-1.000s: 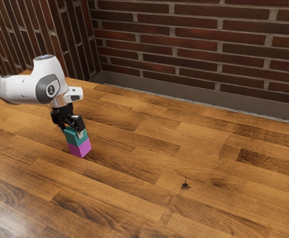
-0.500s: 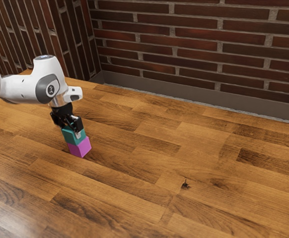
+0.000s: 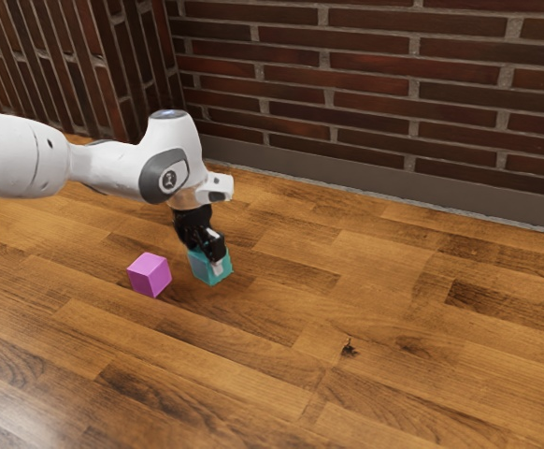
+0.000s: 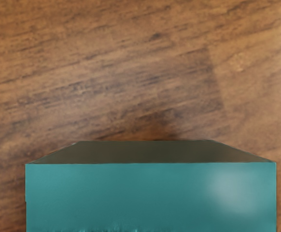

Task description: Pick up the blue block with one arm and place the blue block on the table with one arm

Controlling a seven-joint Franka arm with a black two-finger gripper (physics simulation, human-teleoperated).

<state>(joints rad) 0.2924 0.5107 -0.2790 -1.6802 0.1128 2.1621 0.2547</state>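
Note:
My gripper (image 3: 208,261) points down at the exterior view's left, with its fingers on opposite sides of the blue-green block (image 3: 213,278). One pale fingertip lies against the block's near side; the far one is hidden behind it. The block is upright, at or very close to the table (image 3: 393,374); whether its underside touches the wood I cannot tell. In the wrist view the block (image 4: 150,193) is large at the lower edge, with wood above it.
A magenta cube (image 3: 149,276) stands on the table, apart from the blue-green block, toward the exterior view's left. Behind the table runs a brick wall (image 3: 375,84) with a grey base strip.
The blue-green block was above the magenta cube; my gripper has carried it toward the exterior view's right and lower, beside the cube. The magenta cube has stayed put.

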